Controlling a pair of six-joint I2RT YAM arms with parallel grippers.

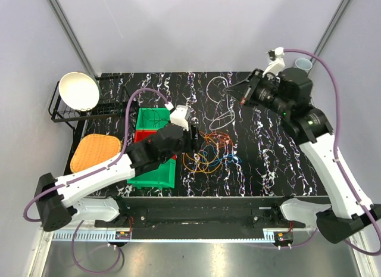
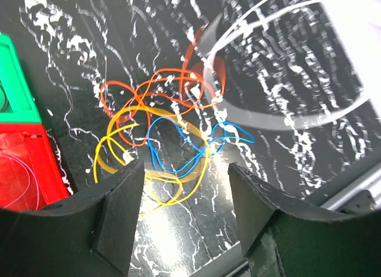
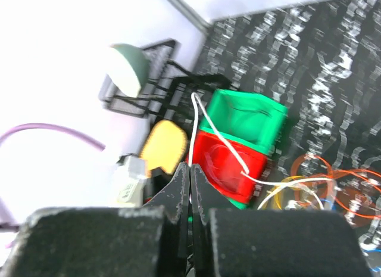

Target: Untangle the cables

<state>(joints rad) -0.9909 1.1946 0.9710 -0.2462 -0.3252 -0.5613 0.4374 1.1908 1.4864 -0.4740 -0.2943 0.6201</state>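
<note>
A tangle of orange, yellow, red and blue cables (image 1: 208, 152) lies on the black marbled table; it also shows in the left wrist view (image 2: 172, 128). My left gripper (image 1: 193, 141) hovers well above the pile's left side, open and empty (image 2: 186, 170), with yellow and blue loops ahead of its fingers. My right gripper (image 1: 243, 101) is raised at the back right, shut (image 3: 190, 173) on a thin white cable (image 3: 205, 119). That cable trails down to the pile and loops over the table (image 1: 221, 117).
Green (image 1: 152, 117) and red (image 1: 146, 137) bins stand left of the pile, another green bin (image 1: 156, 173) nearer the front. A white bowl (image 1: 78, 90) sits on a black wire rack (image 1: 59, 113). An orange pad (image 1: 94, 152) lies far left. A cup (image 1: 302, 64) stands back right.
</note>
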